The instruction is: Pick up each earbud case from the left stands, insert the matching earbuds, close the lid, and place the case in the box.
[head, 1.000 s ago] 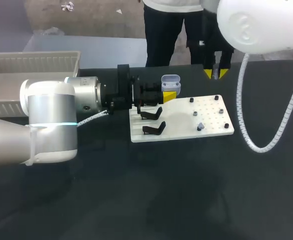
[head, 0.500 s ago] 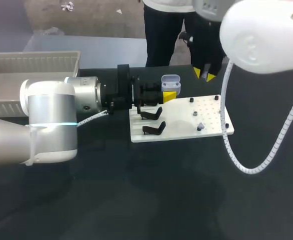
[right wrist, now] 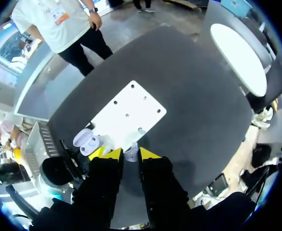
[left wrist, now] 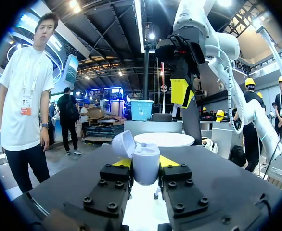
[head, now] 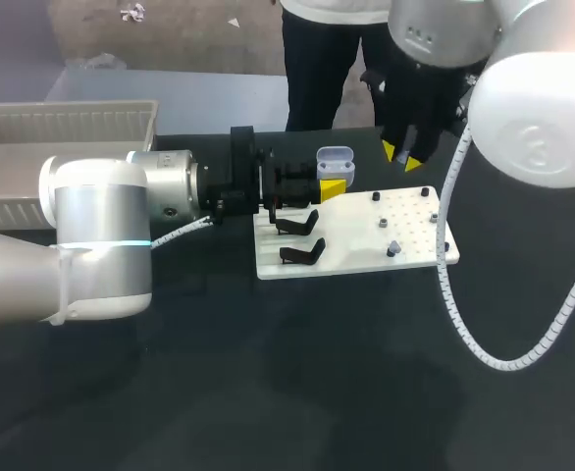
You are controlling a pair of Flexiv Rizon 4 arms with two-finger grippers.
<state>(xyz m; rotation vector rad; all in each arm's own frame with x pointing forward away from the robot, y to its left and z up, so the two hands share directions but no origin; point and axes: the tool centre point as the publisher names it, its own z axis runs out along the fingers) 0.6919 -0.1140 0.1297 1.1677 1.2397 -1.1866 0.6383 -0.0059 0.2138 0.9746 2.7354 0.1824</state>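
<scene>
My left hand (left wrist: 146, 166) clamps an open white plastic earbud case (left wrist: 142, 153); whether my right hand (right wrist: 130, 154), ahead of it, grips anything I cannot tell.

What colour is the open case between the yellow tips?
Pale lavender-white, the small open case; clearest in left wrist view.

Smooth plastic earbud case (left wrist: 146, 163); matt table (head: 366, 373).

At ten o'clock the pale grey plastic box (head: 72, 123) is cut off by the edge; the tiny items (head: 392, 249) on the white pegboard (head: 356, 245) are too small to identify.
</scene>
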